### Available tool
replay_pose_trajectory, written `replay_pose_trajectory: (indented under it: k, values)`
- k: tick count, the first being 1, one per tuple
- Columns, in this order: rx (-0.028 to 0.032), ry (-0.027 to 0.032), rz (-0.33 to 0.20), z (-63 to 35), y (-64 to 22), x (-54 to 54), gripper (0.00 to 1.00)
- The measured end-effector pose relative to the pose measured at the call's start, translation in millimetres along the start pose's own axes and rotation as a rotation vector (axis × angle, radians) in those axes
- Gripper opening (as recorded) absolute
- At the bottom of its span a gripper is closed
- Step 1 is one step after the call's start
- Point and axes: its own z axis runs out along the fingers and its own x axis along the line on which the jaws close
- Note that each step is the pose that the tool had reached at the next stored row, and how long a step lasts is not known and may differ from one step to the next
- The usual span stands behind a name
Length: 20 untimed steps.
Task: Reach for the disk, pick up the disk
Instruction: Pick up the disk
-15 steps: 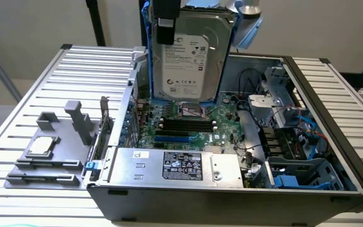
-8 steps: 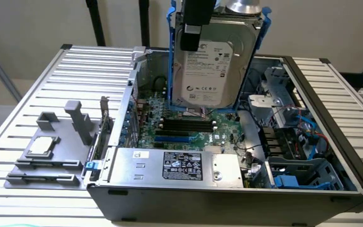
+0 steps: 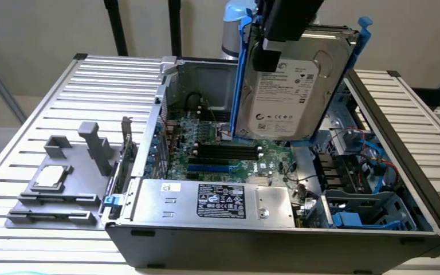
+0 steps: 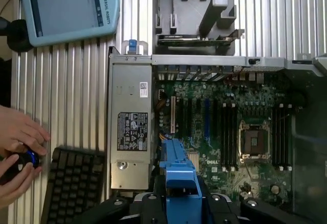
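The disk (image 3: 290, 94) is a silver-grey hard drive with a white label in a bright blue carrier. It hangs upright in the air above the open computer case (image 3: 204, 243), over the motherboard (image 3: 220, 152). My black gripper (image 3: 270, 54) is shut on its upper edge. In the wrist view the blue carrier (image 4: 179, 175) sticks out between my gripper's fingers (image 4: 180, 203), with the motherboard (image 4: 230, 127) far below.
A power supply (image 3: 212, 200) fills the case's front. Blue caddies (image 3: 365, 212) sit in the bay on the exterior view's right. A grey fixture with a small silver chip (image 3: 52, 176) lies left of the case. A teach pendant (image 4: 66, 4), a keyboard (image 4: 71, 183) and a person's hands (image 4: 18, 142) are beside the case.
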Motion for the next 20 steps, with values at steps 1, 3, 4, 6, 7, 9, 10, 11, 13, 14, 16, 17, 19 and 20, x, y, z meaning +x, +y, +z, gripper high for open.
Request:
replay_pose_trajectory:
  k: [1, 3, 4, 6, 7, 9, 10, 11, 13, 14, 16, 17, 19, 20]
  values:
    - [0.0, 0.0, 0.0, -0.3, -4.6, 1.8, 0.33]
    - [0.0, -0.0004, 0.0, -0.7, -13.5, 5.1, 0.33]
    - [0.0, -0.0006, 0.0, -0.9, -18.2, 6.7, 0.33]
    - [0.0, -0.0013, 0.0, -1.5, -27.2, 9.5, 0.33]
    - [0.0, -0.002, 0.0, -1.8, -31.7, 10.7, 0.33]
    - [-0.0001, -0.0043, 0.0, -2.6, -41.1, 12.8, 0.33]
    - [-0.0001, -0.0059, 0.0, -3.0, -45.6, 13.7, 0.33]
    - [-0.0001, -0.0076, 0.0, -3.4, -50.0, 14.3, 0.33]
    - [-0.0002, -0.0108, 0.0, -4.3, -59.1, 15.6, 0.33]
    - [-0.0002, -0.0122, 0.0, -4.8, -63.6, 16.2, 0.33]
    - [-0.0002, -0.0145, 0.0, -5.8, -72.8, 17.6, 0.33]
    - [-0.0002, -0.0155, 0.0, -6.3, -77.5, 18.3, 0.33]
    - [-0.0003, -0.0175, 0.0, -7.3, -86.6, 19.7, 0.33]
    - [-0.0003, -0.0185, 0.0, -7.6, -91.1, 20.5, 0.33]
